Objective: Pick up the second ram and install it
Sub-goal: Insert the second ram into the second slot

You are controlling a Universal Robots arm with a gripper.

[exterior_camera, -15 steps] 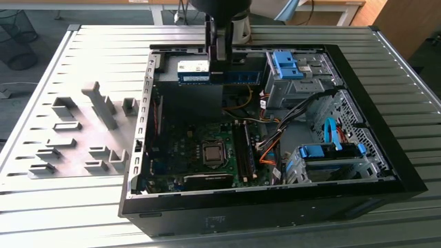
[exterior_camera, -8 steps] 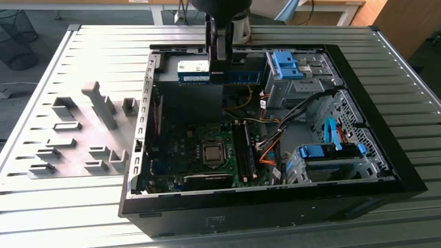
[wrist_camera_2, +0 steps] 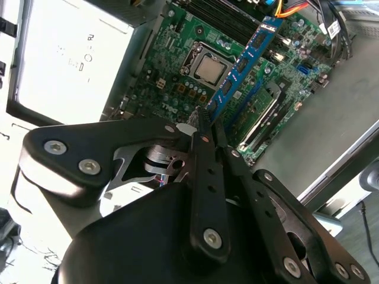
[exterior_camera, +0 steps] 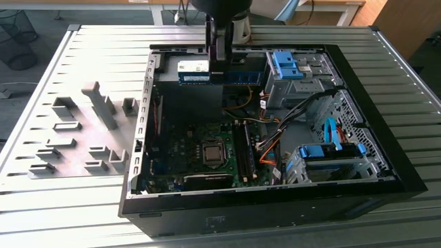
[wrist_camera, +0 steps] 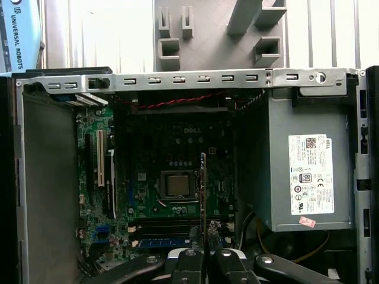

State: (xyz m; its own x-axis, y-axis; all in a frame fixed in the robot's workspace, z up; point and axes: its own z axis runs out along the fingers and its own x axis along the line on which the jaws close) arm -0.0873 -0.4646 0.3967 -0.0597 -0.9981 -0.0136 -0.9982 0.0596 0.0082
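My fingers (wrist_camera_2: 206,177) are clamped on the second ram (wrist_camera_2: 243,65), held above the open computer case (exterior_camera: 138,155). Any tilt could, I judge, jam it against the motherboard slot (exterior_camera: 242,147).

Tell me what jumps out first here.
The gripper is shut on a long memory stick, holding it over the open computer case. Beneath it lies the green motherboard with its bare metal processor. Grey blocks stand on the table at the exterior view's left.
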